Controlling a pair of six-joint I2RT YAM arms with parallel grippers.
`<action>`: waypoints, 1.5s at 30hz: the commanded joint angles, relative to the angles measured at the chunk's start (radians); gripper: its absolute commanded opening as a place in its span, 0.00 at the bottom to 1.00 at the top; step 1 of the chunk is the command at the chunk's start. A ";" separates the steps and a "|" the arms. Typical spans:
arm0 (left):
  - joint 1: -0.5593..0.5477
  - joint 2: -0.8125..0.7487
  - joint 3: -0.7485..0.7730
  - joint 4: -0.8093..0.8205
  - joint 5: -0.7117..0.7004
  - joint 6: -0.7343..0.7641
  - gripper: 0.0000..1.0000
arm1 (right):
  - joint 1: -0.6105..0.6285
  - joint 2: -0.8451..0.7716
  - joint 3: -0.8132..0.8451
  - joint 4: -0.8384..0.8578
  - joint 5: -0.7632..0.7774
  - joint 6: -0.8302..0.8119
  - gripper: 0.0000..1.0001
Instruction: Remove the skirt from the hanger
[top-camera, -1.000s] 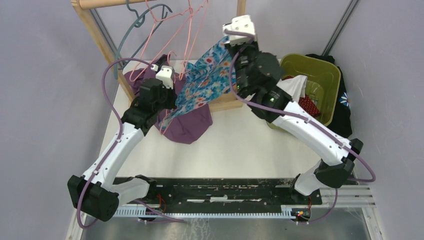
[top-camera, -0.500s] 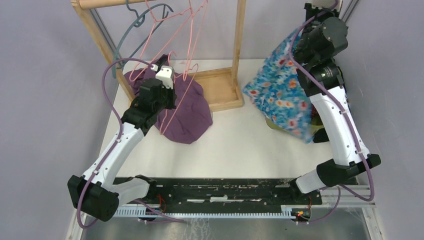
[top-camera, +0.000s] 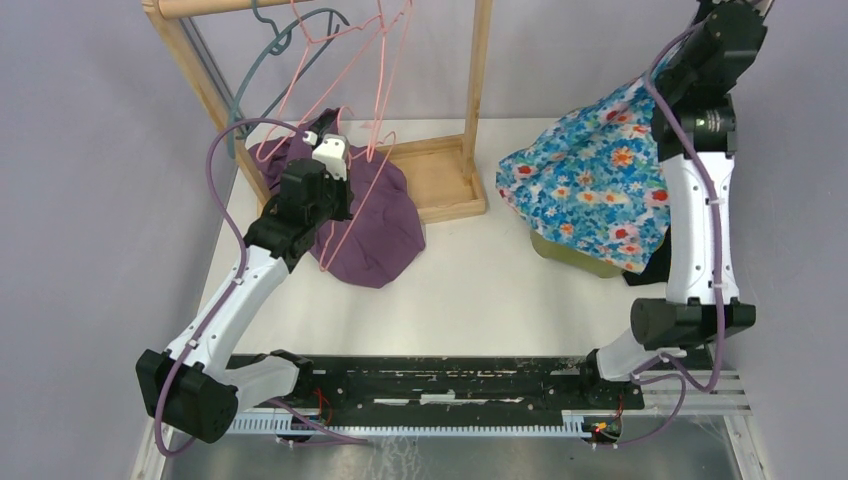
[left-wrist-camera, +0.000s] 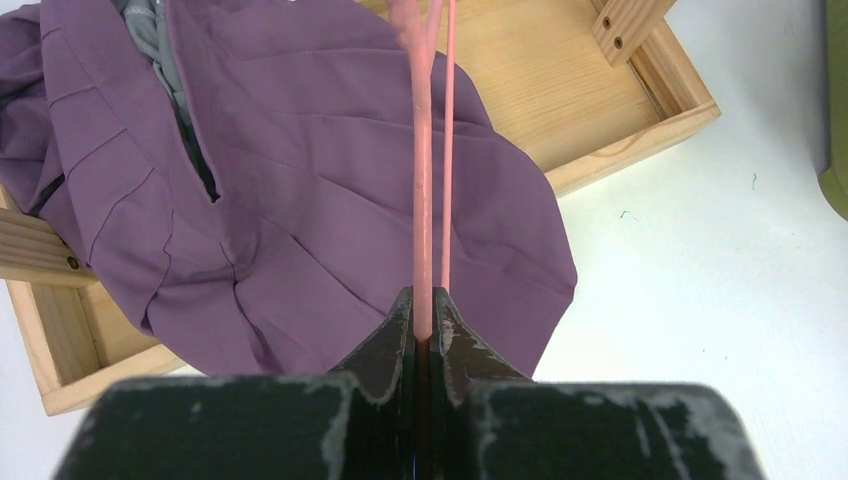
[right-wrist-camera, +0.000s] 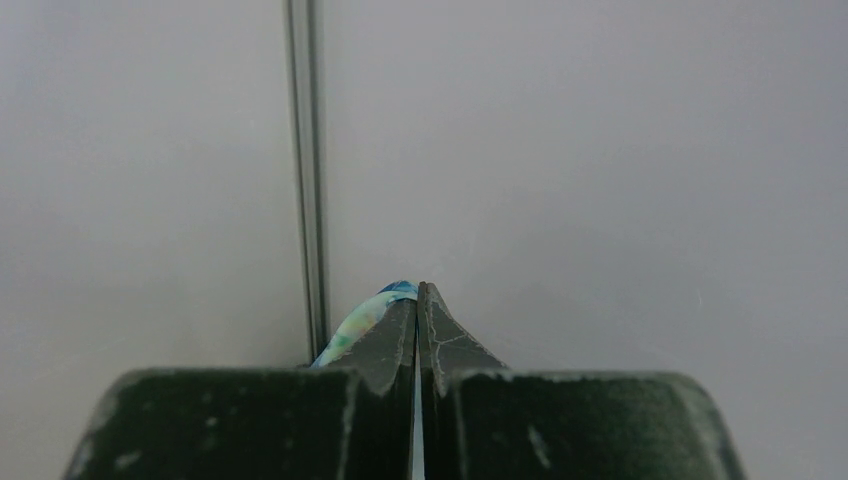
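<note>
Hanging from the right claw (right-wrist-camera: 418, 290), which is pinched tight on one edge, the blue floral fabric skirt (top-camera: 590, 180) drapes free below it, well apart from the thin pink wire hanger (left-wrist-camera: 422, 180) that the left claw (left-wrist-camera: 424, 298) clamps. The cloth looks light, limp and unbreakable; a pinch at the hem or waistband suits it, though a thin fold could slip. Beneath the skirt sits an olive-green plastic tub (top-camera: 572, 258), its contents hidden. Under the left claw a purple pleated garment (left-wrist-camera: 300, 200) lies across the rack's shallow wooden tray base (left-wrist-camera: 560, 90) and onto the white bench (left-wrist-camera: 720, 260).
</note>
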 joint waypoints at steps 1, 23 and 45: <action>-0.001 -0.021 0.002 0.048 -0.022 0.035 0.03 | -0.088 0.090 0.175 -0.031 -0.068 0.073 0.01; -0.002 0.014 0.005 0.046 -0.019 0.036 0.03 | -0.195 0.087 -0.228 -0.039 -0.243 0.344 0.01; -0.001 0.020 -0.005 0.048 -0.008 0.035 0.03 | 0.126 0.079 -0.857 -0.050 -0.195 0.446 0.11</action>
